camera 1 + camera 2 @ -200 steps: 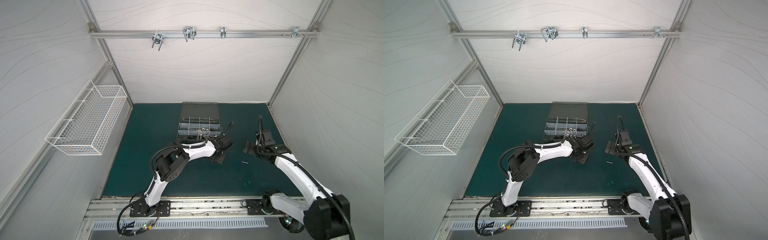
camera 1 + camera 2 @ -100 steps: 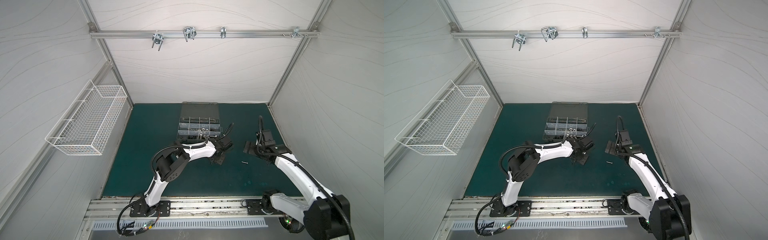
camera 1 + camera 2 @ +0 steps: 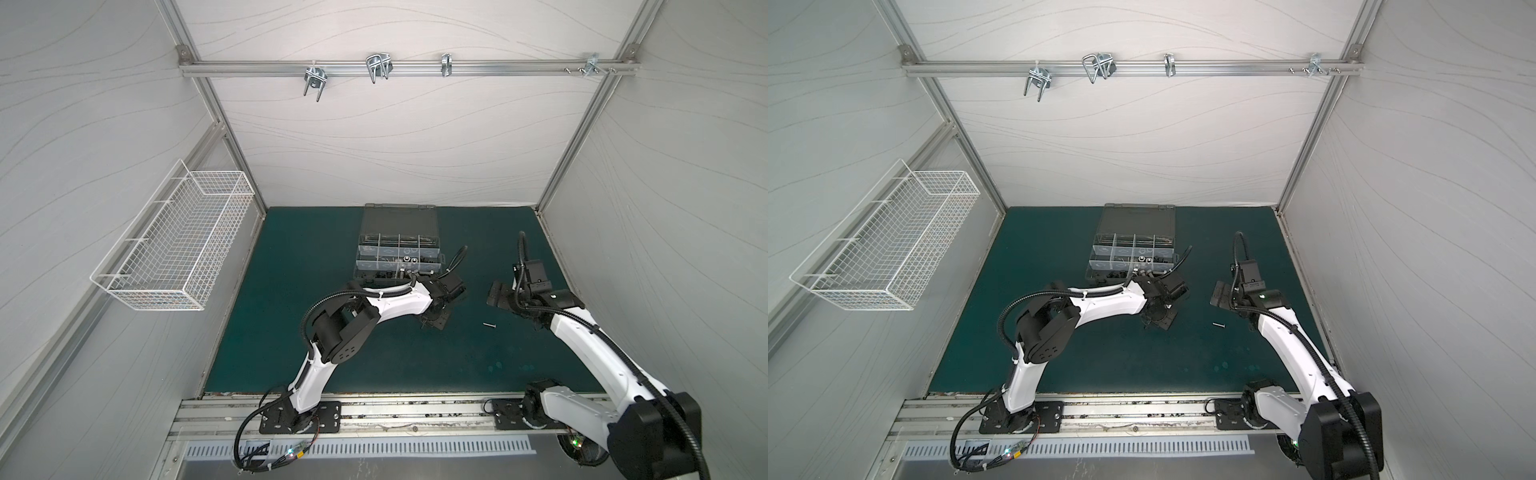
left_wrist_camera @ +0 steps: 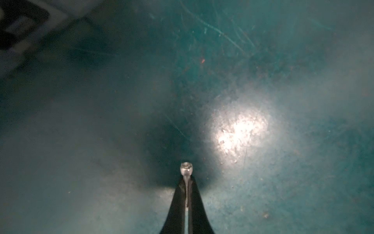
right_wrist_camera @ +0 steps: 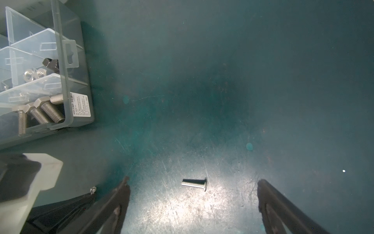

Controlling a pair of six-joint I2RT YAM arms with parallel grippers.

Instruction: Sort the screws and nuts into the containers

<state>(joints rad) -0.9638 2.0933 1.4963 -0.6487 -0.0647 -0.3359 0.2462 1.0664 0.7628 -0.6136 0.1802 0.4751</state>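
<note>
The dark green counter is closed in by white walls at the back and both sides and by a metal rail along the front. Its left half and front strip lie bare and give the widest free room. One white wire basket hangs on the left wall, off the counter. One grey organizer case sits at back centre with its open lid reaching the back wall, and its containers run four across a row. The left gripper is just in front of the case's near right corner, pressed together on one thin socket-head screw whose head juts past the tips. The right gripper stands spread wide between the case and the right wall. One loose screw lies flat on bare counter between the two grippers, well apart from the case. In the case's corner compartment three hex-head bolts lie side by side, with a fourth shank behind them. The next compartment holds two silver nuts and one black nut.
</note>
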